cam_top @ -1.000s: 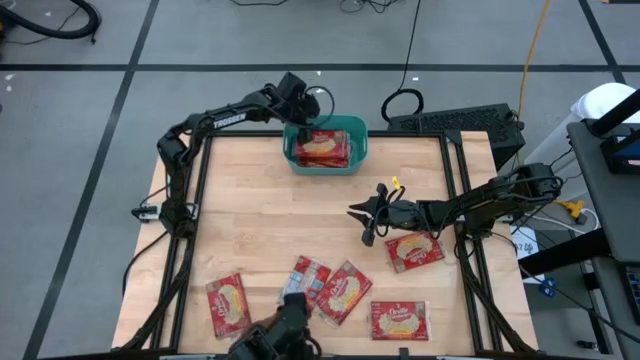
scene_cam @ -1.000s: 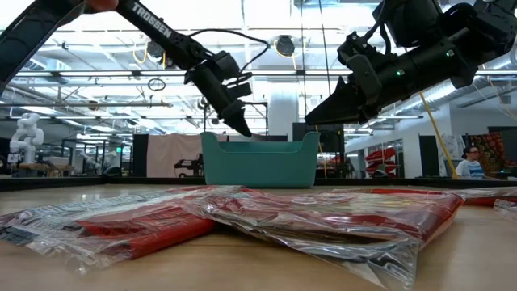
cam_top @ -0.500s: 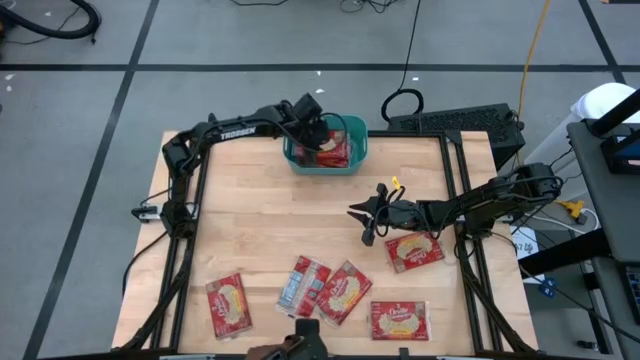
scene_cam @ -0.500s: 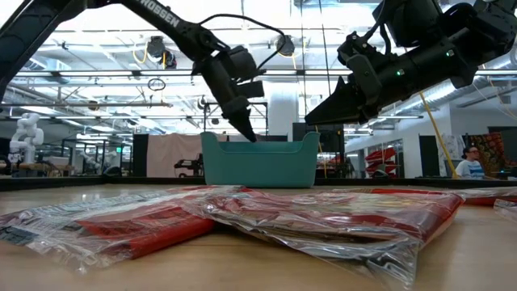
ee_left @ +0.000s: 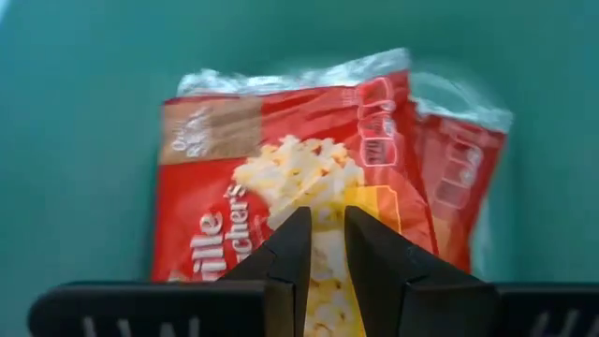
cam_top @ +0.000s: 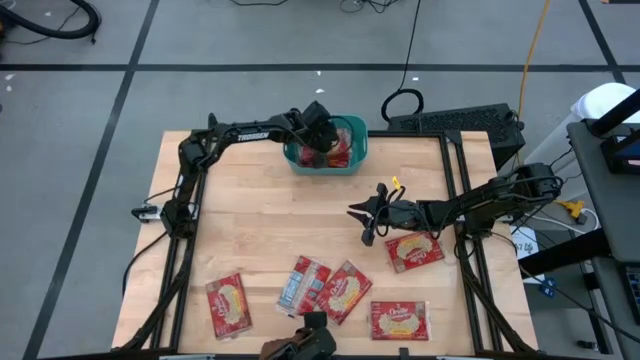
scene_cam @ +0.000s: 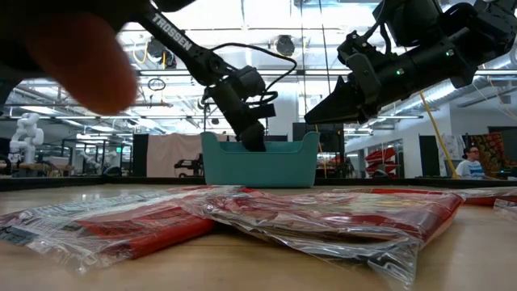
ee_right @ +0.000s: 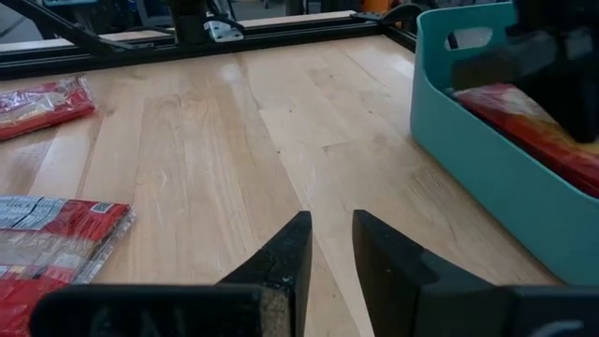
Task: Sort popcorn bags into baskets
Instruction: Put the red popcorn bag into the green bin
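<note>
The teal basket [cam_top: 357,158] stands at the table's far edge and holds red popcorn bags [ee_left: 281,178]. My left gripper [cam_top: 322,148] reaches down into it from the left, its fingers [ee_left: 290,248] drawn close over the top bag's label, with nothing between them. My right gripper [cam_top: 352,212] hangs above the table right of centre, pointing left, fingers close together and empty. Several more popcorn bags [cam_top: 343,290] lie flat along the near edge, and one [cam_top: 414,250] lies beside the right arm. My left gripper comes slanting down from the table's left into the basket, its tips right over the face of the top bag [ee_left: 323,192]. Whether the tips touch the bag I cannot tell.
A black keyboard [cam_top: 455,122] sits beyond the far right corner. Dark frame rails [cam_top: 190,260] run along both table sides. A dark shape [cam_top: 305,345] shows at the near edge, and a blurred shape [scene_cam: 77,69] stands close before the low camera.
My left gripper has swung from above the basket's far left corner toward the right and sunk into the basket, over the bags. The dark shape at the near edge has shifted to the right.
</note>
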Tool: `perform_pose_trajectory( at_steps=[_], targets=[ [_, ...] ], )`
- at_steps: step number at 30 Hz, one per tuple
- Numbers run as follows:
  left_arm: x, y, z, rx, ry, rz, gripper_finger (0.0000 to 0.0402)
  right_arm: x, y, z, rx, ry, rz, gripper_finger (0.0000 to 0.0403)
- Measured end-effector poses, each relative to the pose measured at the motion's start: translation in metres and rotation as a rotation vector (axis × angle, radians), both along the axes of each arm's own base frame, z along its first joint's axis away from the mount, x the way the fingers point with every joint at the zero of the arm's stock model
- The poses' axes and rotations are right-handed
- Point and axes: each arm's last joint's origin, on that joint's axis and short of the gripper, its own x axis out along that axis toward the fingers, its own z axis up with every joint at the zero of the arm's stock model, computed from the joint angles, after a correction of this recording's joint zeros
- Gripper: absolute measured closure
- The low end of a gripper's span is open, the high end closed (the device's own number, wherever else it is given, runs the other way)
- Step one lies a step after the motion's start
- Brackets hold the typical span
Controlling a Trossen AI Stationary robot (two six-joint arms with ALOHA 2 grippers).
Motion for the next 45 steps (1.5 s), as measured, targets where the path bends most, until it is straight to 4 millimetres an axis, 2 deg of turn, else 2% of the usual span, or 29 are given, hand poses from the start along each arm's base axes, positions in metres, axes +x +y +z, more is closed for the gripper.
perform_pose_trajectory(
  at_steps=[9, 12, 16, 20, 23, 27, 31, 38, 42, 45],
  targets=[
    [-0.003, 0.002, 0.003, 0.087, 0.060, 0.057, 0.0330, 0.000, 0.000, 0.000, 0.009, -0.002, -0.003, 0.0330],
    [-0.008, -0.001, 0.011, 0.072, 0.072, 0.065, 0.0330, 0.000, 0.000, 0.000, 0.009, -0.002, -0.003, 0.0330],
    [-0.012, -0.013, 0.031, 0.025, 0.057, 0.063, 0.0330, 0.000, 0.000, 0.000, 0.011, -0.003, -0.004, 0.0330],
    [-0.019, -0.028, 0.065, -0.138, -0.091, -0.043, 0.0330, 0.000, 0.000, -0.001, 0.019, 0.005, -0.007, 0.0330],
    [-0.023, -0.044, 0.084, -0.192, -0.120, -0.104, 0.0330, -0.001, 0.000, -0.001, 0.033, 0.005, -0.009, 0.0330],
    [-0.025, -0.082, 0.090, -0.202, -0.089, -0.179, 0.0330, -0.001, 0.005, -0.002, 0.079, 0.000, 0.030, 0.0330],
    [-0.034, -0.130, 0.081, -0.197, -0.099, -0.264, 0.0330, -0.002, 0.013, -0.002, 0.135, 0.016, 0.103, 0.0330],
    [-0.070, -0.216, 0.062, -0.124, -0.266, -0.257, 0.0330, -0.018, 0.021, -0.007, 0.270, 0.165, 0.056, 0.0330],
    [-0.090, -0.252, 0.048, -0.123, -0.345, -0.323, 0.0330, -0.029, 0.030, -0.005, 0.345, 0.227, 0.043, 0.0330],
    [-0.097, -0.269, 0.037, -0.137, -0.363, -0.339, 0.0330, -0.031, 0.039, 0.002, 0.413, 0.284, 0.075, 0.0330]
  ],
)
